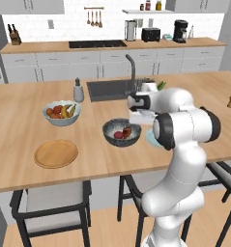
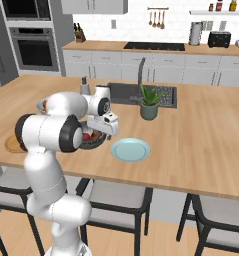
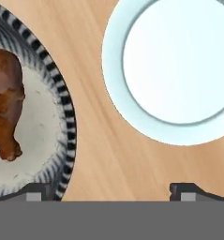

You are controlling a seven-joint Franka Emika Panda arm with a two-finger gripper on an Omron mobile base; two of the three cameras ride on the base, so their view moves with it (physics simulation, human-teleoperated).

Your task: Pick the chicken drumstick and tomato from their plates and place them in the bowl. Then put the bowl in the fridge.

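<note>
In the hand view the reddish-brown chicken drumstick (image 3: 4,105) lies in the dark grey-blue bowl (image 3: 62,101) at left, above the empty, wide-spread gripper (image 3: 111,193); the light-blue plate (image 3: 118,93) sits upper right.

Bare counter strip between bowl (image 3: 62,117) rim and light-blue plate (image 3: 179,70): narrow, clear. Bowl interior taken by drumstick (image 1: 127,131) and tomato (image 1: 118,135). Behind: faucet (image 1: 131,72), sink (image 1: 107,89), potted plant (image 2: 149,102). Left: fruit bowl (image 1: 62,112), soap bottle (image 1: 78,90), wooden plate (image 1: 56,153) bare on top.
</note>
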